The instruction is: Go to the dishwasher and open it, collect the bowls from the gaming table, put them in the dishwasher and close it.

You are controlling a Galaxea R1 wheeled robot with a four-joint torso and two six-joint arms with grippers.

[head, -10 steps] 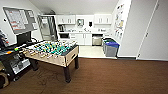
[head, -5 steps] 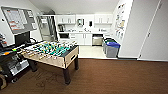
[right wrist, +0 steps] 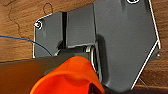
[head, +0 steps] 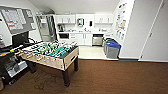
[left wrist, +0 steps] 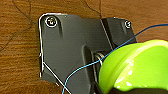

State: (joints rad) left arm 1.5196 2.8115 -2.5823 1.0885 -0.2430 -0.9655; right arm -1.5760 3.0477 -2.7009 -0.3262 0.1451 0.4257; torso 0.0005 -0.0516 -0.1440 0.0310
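Dishwasher (head: 97, 40) shut under far counter, beyond gaming table (head: 53, 53); finger state impossible to tell.

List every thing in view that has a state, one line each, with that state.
dishwasher: door shut, steel front flush under the counter.
white cabinet doors: shut.
blue-lidded bin: lid down.
green gripper finger: close at the left wrist, whether open or shut cannot be told.
orange gripper finger: close at the right wrist, whether open or shut cannot be told.
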